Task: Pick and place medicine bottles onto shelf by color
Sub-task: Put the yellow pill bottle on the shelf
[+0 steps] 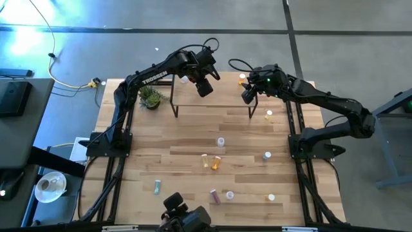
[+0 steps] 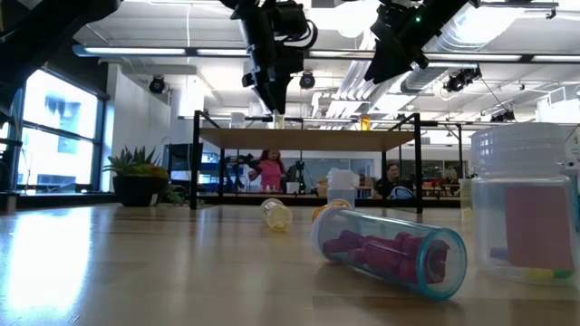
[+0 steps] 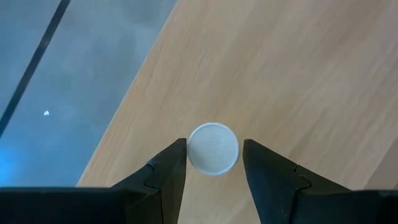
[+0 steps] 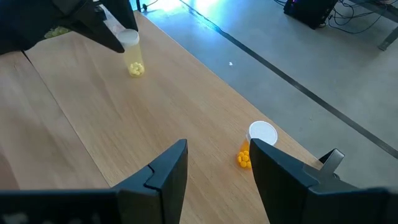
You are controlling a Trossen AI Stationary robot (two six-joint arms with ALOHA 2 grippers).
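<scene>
A yellow-pill bottle with a white cap (image 3: 212, 147) stands on the shelf (image 1: 212, 102) near its far left edge, also seen as the same bottle (image 4: 132, 55) in the right wrist view. My left gripper (image 3: 214, 163) hangs over it, part open around its cap. An orange bottle (image 4: 252, 144) stands at the shelf's far right edge. Just short of that bottle, my right gripper (image 4: 217, 163) hovers open over the shelf's right end with nothing between its fingers. Several more bottles (image 1: 216, 162) lie or stand on the table in front of the shelf. My left gripper has the yellow-pill bottle's white cap (image 3: 189, 149) between its two fingers, one on each side. The fingers come from above, slanting down. The bottle is upright with its base on the shelf top; on one side a thin gap shows between the cap and the finger.
A small potted plant (image 1: 151, 96) stands left of the shelf. A purple bottle (image 2: 390, 249) lies close to the low camera beside a clear upright bottle (image 2: 535, 213). More bottles are scattered over the near half of the table (image 1: 180, 138). People show in the room behind.
</scene>
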